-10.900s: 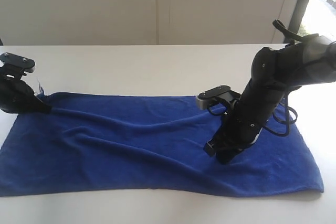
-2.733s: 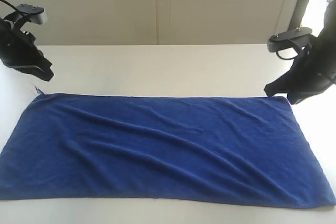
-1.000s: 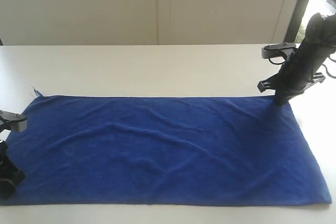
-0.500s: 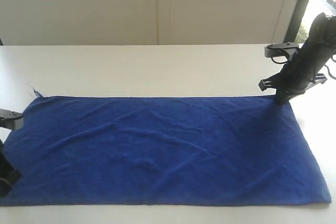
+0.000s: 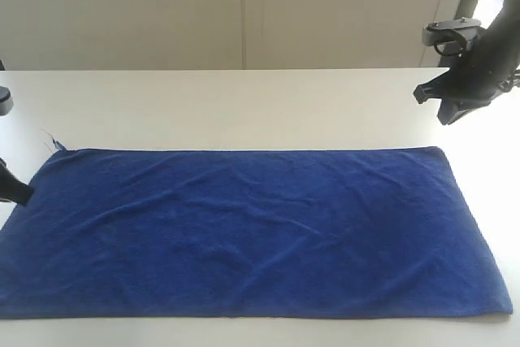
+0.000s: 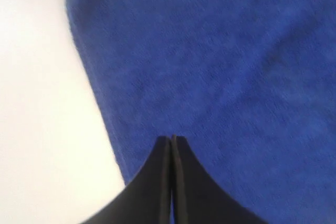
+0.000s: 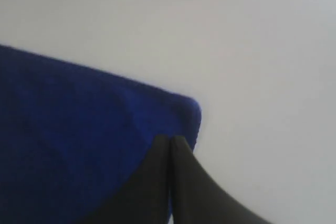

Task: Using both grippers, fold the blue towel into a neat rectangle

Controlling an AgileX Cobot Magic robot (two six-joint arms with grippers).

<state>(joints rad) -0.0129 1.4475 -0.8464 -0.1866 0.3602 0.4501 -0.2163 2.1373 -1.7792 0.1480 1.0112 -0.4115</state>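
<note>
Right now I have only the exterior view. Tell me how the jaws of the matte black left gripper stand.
Observer: In the left wrist view the matte black left gripper has its jaws shut with nothing between them, tips over the flat blue terry towel, near its edge.
Operator: Report the right one as well.
Observer: The right gripper is shut and empty; in its wrist view the tips line up with the towel's corner.

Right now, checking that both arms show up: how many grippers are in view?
2. The left gripper is over the blue towel's left edge, mostly cropped in the exterior view; the right gripper hangs above the table beyond the towel's far right corner.
</note>
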